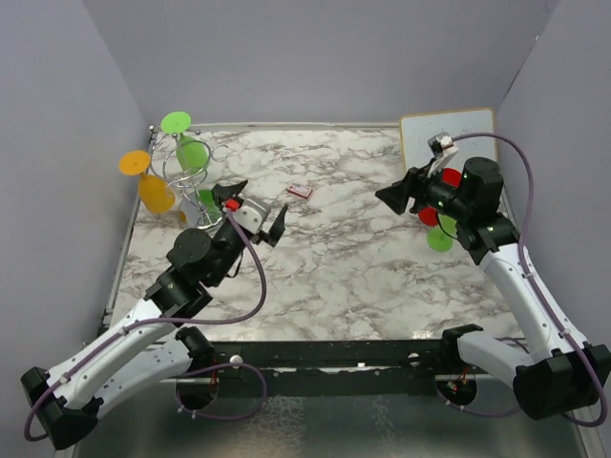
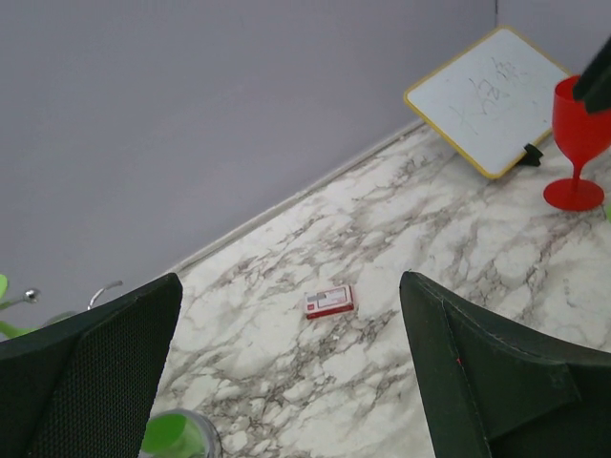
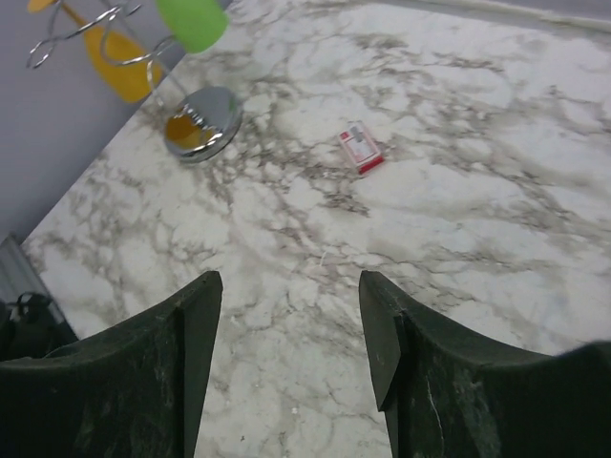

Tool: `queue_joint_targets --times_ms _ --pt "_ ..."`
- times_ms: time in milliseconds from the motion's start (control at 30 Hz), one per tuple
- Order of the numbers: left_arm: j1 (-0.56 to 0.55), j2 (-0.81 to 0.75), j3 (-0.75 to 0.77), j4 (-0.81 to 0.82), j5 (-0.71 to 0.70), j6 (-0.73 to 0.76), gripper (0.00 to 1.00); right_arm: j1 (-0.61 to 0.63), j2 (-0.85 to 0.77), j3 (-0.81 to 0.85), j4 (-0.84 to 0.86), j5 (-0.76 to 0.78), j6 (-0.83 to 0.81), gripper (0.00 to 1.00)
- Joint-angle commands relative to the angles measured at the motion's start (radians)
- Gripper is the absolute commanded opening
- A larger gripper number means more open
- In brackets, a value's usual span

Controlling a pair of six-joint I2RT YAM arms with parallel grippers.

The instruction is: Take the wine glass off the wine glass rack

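Green plastic wine glass (image 1: 191, 153) hangs on the thin silver wire rack (image 3: 220, 110) at the far left, beside an orange glass (image 1: 156, 194). Your left gripper (image 2: 291, 286) sits just right of it, spread wide and empty; your right gripper (image 3: 288, 281) is wide too.

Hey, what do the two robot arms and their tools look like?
Both the left arm and right arm have white links with black joints, each trailing a purple-grey cable. The left tool and right tool have two broad black fingers.
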Motion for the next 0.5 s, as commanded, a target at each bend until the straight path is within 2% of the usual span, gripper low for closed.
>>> queue_joint_targets --times_ms 0,100,200,333,467 --pt "0.008 0.110 0.176 -0.022 -0.138 -0.104 0.99 0.058 0.018 -0.024 0.098 -0.252 -0.044 0.61" --pt "0.027 0.207 0.292 -0.063 -0.156 -0.155 0.99 0.110 0.014 -0.032 0.113 -0.278 -0.064 0.63" --pt "0.096 0.310 0.432 -0.150 -0.122 -0.230 0.99 0.129 0.001 -0.047 0.133 -0.294 -0.063 0.66" --pt "0.269 0.423 0.585 -0.251 0.009 -0.362 0.99 0.141 -0.009 -0.069 0.149 -0.290 -0.053 0.68" --pt "0.483 0.473 0.670 -0.290 0.165 -0.517 0.99 0.147 -0.012 -0.079 0.155 -0.291 -0.041 0.68"
